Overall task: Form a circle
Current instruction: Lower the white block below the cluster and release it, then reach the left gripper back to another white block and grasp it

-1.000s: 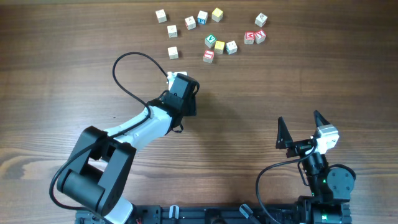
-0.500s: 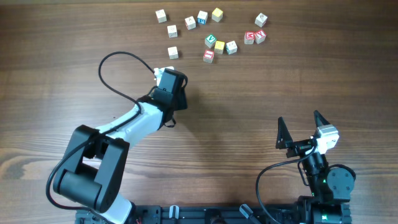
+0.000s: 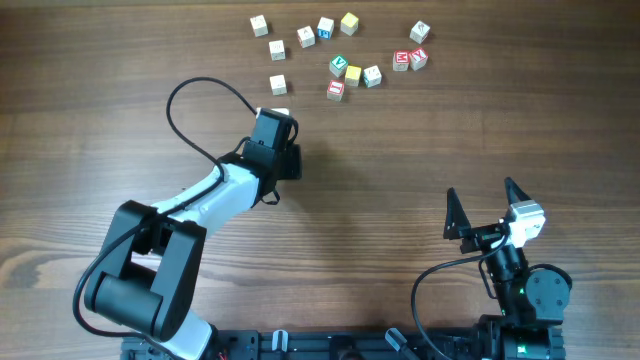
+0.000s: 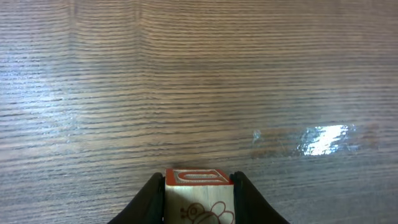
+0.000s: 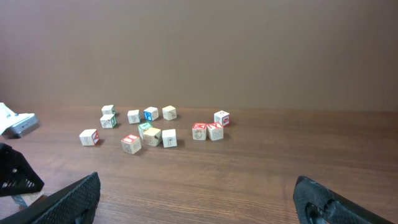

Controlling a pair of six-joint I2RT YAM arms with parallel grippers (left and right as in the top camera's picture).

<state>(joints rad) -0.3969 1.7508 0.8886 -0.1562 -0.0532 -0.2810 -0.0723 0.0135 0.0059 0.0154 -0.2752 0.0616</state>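
Overhead gives me the step: setting the cube down and letting it go. The left arm has one cube in its jaws, while the scatter of small wooden letter cubes lies on the far side of the brown wood-grain bench. I read no closed circle there. There is a loose arc at the far left of the group, a tight knot around a green-faced cube, and a few strays to the right.

In the left wrist view the jaws are drawn in narrow on a pale wooden cube with a red-edged top face, pinched squarely on both sides. I cannot tell whether it hangs clear of the bench.

The left arm reaches from its near-left base diagonally toward the far right. Its wrist is over mid-bench, a little short of the nearest cream cube.

The right arm sits folded at the near right, jaws spread fully wide and empty.

Next, I judge, I must leave this cube and go for another at the far side. This one is at the step of being set down and released, though whether it already rests on the bench I cannot tell.
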